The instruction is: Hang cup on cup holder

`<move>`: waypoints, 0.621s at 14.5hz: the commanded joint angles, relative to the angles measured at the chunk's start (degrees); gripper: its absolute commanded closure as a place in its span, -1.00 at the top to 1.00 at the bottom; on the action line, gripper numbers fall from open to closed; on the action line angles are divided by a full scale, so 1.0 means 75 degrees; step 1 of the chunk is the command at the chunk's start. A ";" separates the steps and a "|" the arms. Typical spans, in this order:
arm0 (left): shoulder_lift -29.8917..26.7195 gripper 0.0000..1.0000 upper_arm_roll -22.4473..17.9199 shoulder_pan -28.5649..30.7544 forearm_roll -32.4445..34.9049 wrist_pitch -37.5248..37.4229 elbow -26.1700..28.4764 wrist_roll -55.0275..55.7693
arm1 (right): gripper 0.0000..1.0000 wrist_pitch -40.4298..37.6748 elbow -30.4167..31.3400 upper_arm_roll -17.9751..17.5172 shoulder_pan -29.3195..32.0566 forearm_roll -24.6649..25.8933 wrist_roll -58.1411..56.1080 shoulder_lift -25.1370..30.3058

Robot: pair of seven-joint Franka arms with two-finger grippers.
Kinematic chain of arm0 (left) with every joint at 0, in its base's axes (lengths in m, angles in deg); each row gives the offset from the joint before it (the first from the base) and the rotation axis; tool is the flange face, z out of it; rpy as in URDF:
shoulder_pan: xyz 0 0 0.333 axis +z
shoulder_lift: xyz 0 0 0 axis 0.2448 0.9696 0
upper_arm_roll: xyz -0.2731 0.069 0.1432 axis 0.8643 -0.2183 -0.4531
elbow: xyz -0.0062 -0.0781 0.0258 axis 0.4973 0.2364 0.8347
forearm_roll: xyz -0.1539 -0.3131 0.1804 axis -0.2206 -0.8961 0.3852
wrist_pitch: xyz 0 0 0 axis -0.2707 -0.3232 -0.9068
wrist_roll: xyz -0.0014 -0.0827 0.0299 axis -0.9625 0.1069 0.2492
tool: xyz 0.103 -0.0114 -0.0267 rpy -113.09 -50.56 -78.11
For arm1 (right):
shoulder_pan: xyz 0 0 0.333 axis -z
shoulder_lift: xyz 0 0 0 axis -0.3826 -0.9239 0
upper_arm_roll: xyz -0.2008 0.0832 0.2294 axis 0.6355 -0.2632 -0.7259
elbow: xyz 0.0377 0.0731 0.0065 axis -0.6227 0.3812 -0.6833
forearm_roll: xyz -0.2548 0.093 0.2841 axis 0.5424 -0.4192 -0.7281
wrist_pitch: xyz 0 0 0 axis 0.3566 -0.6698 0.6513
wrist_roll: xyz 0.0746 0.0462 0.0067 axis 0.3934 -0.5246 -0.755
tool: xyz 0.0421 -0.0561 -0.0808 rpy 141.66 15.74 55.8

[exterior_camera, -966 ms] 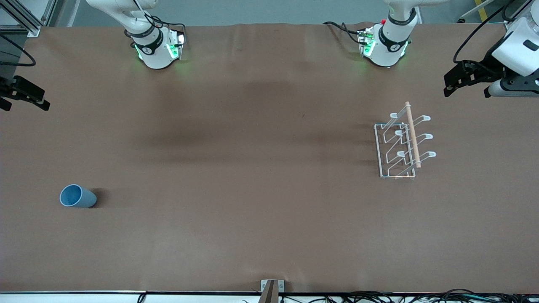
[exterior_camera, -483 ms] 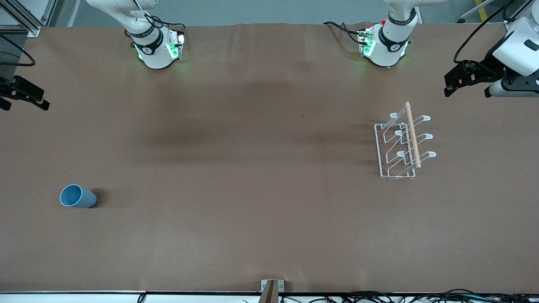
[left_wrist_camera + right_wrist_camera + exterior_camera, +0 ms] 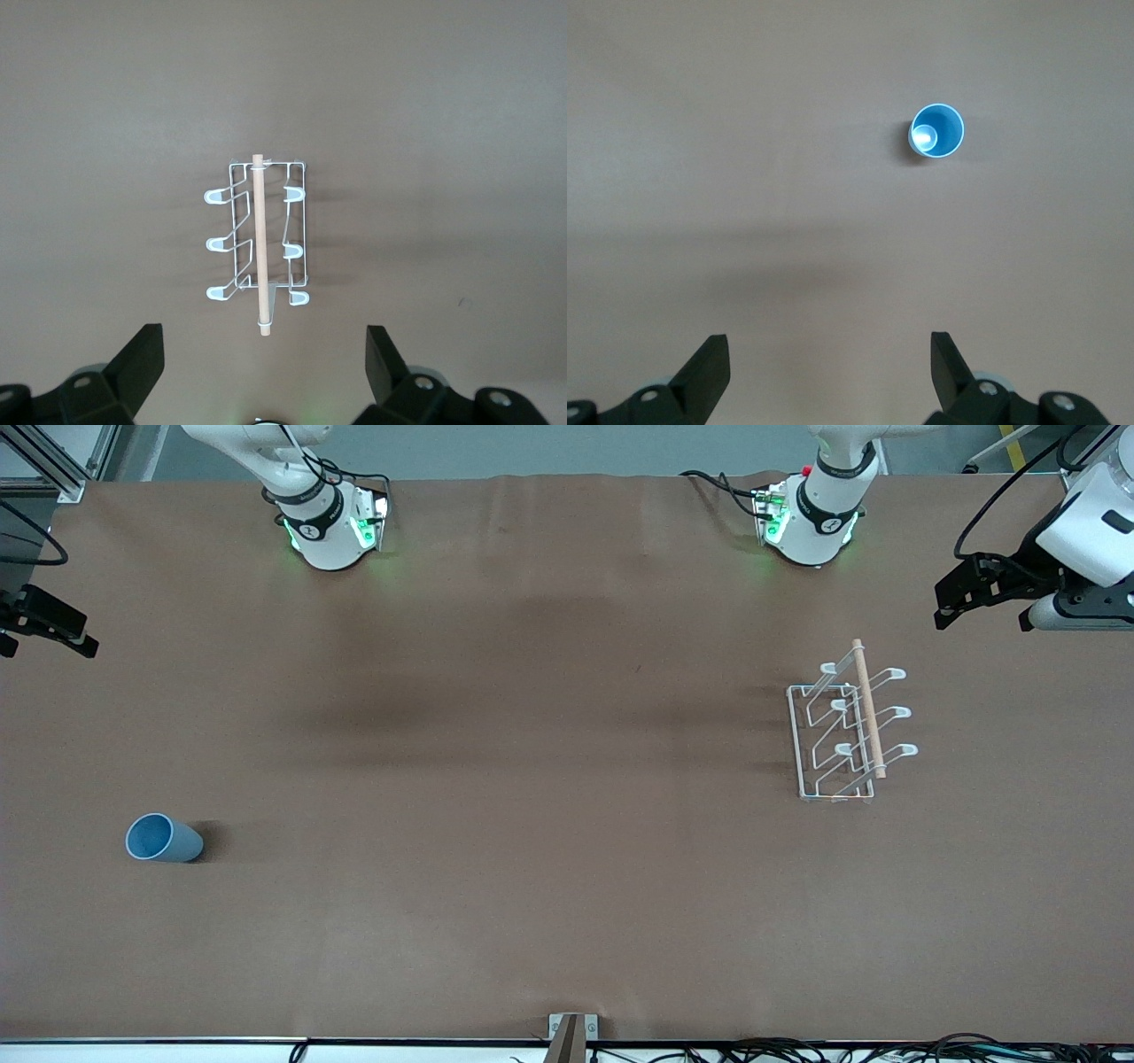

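Observation:
The light-blue cup stands upright, rim up, toward the right arm's end of the table and nearer the front camera; it also shows in the right wrist view. The white wire cup holder with its wooden dowel stands toward the left arm's end, with nothing on its prongs; it also shows in the left wrist view. My right gripper is open and empty, up over the right arm's end of the table, apart from the cup. My left gripper is open and empty, up beside the holder.
The brown table cover runs between cup and holder. Both arm bases stand along the table edge farthest from the front camera. A small metal bracket sits at the edge nearest it.
My right gripper has shifted slightly toward the right arm's end of the table. The cup, the holder and the left gripper have not moved.

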 commanded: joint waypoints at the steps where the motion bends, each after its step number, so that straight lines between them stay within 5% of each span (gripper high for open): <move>1: 0.0114 1.00 0.0009 0.0052 -0.0101 -0.0030 -0.0205 -0.0088 | 1.00 0.0160 -0.0075 -0.0103 0.0262 -0.0030 -0.0087 -0.0156; 9: 0.0197 1.00 -0.0003 0.0052 -0.0113 -0.0053 -0.0311 -0.0088 | 1.00 0.1926 0.0041 -0.0092 0.1139 -0.0030 -0.0472 -0.1935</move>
